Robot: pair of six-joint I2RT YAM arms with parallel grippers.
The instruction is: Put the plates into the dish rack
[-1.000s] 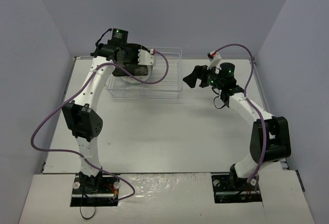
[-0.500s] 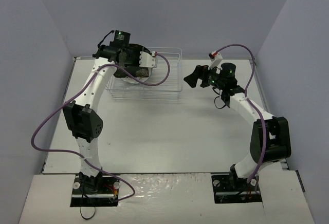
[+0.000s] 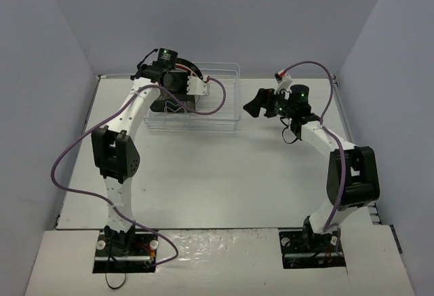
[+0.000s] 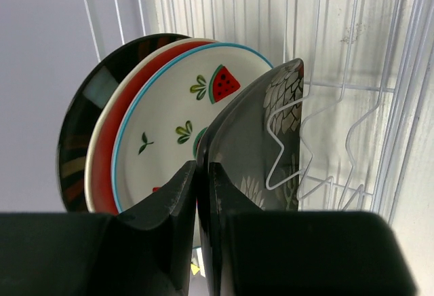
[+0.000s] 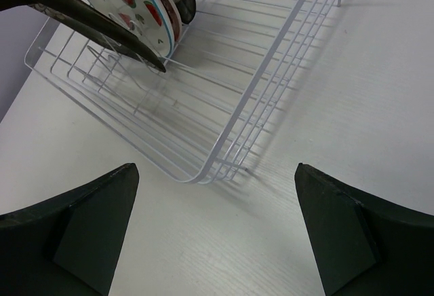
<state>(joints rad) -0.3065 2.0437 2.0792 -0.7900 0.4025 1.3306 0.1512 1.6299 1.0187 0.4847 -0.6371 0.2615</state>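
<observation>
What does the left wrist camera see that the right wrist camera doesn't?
Only the left wrist view shows, close up, the left gripper pinched shut on the rim of the black floral plate, and a clear watermelon slice painted on the white plate behind it.

Only the right wrist view shows the right gripper, wide open and holding nothing, the table, and the rack's bare near corner.

Both show the dish rack wires, the black floral plate, and the round plates standing behind it.
</observation>
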